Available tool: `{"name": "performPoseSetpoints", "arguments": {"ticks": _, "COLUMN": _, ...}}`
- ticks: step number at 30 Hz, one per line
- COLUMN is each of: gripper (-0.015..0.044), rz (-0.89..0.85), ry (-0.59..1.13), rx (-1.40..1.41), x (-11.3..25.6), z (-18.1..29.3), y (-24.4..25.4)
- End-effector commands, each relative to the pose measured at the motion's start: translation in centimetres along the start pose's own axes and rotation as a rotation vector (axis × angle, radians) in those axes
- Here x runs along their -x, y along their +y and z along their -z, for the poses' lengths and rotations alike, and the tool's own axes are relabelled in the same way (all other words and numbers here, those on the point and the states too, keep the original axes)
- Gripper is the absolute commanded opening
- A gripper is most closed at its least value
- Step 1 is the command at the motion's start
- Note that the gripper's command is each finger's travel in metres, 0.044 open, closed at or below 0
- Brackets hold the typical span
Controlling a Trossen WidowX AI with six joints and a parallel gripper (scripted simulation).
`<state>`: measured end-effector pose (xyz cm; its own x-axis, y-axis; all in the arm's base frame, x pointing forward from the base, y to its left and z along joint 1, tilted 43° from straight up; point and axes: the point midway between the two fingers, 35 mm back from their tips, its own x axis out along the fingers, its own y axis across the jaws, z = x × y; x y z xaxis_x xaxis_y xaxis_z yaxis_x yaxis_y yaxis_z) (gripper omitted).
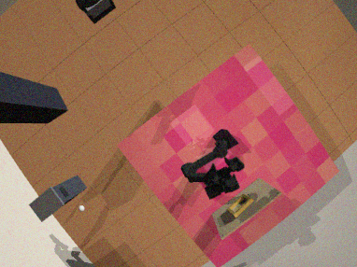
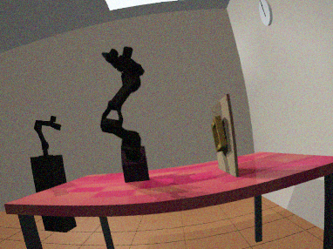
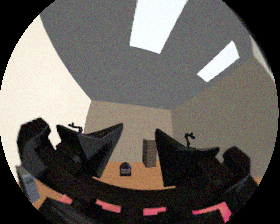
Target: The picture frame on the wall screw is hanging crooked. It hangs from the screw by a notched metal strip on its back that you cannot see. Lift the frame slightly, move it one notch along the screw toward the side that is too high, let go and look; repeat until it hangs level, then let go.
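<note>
The gold picture frame [image 1: 242, 209] [image 2: 217, 135] hangs on the front of an upright beige panel [image 1: 267, 190] [image 2: 232, 154]. The exterior view shows it nearly edge-on and the top view from above, so its tilt is hard to judge. The screw and notched strip are hidden. My gripper [image 3: 139, 128] is open, with nothing between its fingers. In the exterior view it is raised well above and away from the frame, with a wide gap between them. The wrist view faces the room and does not show the frame.
The panel and my arm's base stand on the pink patchwork table [image 1: 280, 126] [image 2: 100, 194]. Another small arm on a black pedestal [image 2: 48, 170] stands beyond the table. A grey box [image 1: 58, 198] and a dark block [image 1: 28, 98] stand off the table.
</note>
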<state>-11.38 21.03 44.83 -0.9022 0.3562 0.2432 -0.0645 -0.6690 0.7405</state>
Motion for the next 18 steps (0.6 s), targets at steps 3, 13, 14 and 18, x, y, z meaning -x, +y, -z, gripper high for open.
{"name": "performPoseSetpoints", "arguments": {"ticks": 3, "gripper": 0.0260, "rz": 0.196, "ry": -0.165, "rx": 0.089, "x": 4.7, "z": -1.6, "y": -2.1}}
{"name": "performPoseSetpoints", "arguments": {"ticks": 13, "gripper": 0.0260, "rz": 0.570, "ry": -0.470, "rx": 0.242, "x": 13.8, "z": -2.4, "y": -4.1}}
{"name": "performPoseSetpoints", "arguments": {"ticks": 14, "gripper": 0.0260, "rz": 0.608, "ry": -0.499, "rx": 0.257, "x": 14.6, "z": -2.3, "y": -4.2}}
{"name": "performPoseSetpoints", "arguments": {"ticks": 18, "gripper": 0.0260, "rz": 0.760, "ry": -0.614, "rx": 0.315, "x": 18.0, "z": -1.8, "y": -4.4}}
